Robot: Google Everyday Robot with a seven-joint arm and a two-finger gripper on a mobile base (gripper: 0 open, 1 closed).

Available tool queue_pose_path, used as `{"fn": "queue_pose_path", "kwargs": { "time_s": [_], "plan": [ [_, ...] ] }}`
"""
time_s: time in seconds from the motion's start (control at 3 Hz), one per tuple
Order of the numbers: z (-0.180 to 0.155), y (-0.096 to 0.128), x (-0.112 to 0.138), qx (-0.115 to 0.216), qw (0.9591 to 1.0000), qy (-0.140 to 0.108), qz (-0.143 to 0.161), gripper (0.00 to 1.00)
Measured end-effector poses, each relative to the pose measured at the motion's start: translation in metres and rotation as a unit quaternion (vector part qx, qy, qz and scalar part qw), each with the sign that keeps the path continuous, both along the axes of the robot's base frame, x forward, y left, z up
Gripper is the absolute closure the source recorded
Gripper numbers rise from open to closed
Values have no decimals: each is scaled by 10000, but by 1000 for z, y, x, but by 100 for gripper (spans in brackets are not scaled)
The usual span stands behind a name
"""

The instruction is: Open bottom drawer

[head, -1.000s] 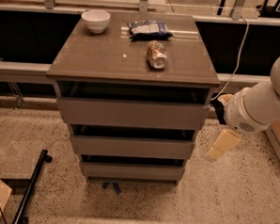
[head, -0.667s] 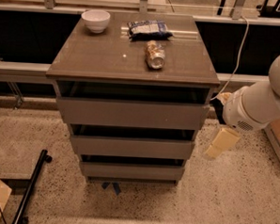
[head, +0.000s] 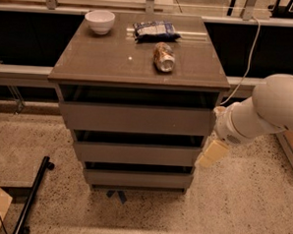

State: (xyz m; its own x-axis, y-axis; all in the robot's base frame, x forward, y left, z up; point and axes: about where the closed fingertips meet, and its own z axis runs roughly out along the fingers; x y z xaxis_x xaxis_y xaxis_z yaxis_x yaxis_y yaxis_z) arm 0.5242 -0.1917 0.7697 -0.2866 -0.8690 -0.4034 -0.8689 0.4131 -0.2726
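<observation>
Checking in from the desk: how far along is the drawer job?

Operator here. By my reading, it has hardly begun. The bottom drawer sits at 6 o'clock in my view, lowest of the three in the cabinet. Its flat front looks pushed in, with only a dark slot above it. Nothing is touching it.

Where is your claw?

The gripper hangs at about 4 o'clock from the middle of the view. It is just off the cabinet's right edge, level with the top drawer, so it is above the one I want and off to the side. I cannot tell whether the claw is spread or pressed together. It looks like it is holding nothing.

Anything in the way?

I don't think so. On top there is a bowl at 11 o'clock, a snack bag at 12 and a can lying on its side near the centre, all well above the work. A black pole lies on the floor at 8 o'clock, well apart from the drawer.

So what is left?

Nearly all of it, I judge. I need to bring the claw down and round to the front at 6 o'clock, get a hold on that plain front and pull it out. There is no handle, so the hold is the part I expect to be tricky.
</observation>
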Motion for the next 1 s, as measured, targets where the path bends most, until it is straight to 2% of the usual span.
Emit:
{"fn": "queue_pose_path", "kwargs": {
  "time_s": [0.33, 0.67, 1.0],
  "plan": [
    [-27, 11, 22, 145, 9997, -197, 25, 0],
    [-55, 16, 36, 351, 9992, -210, 24, 0],
    [-60, 16, 36, 365, 9992, -182, 23, 0]
  ]
}}
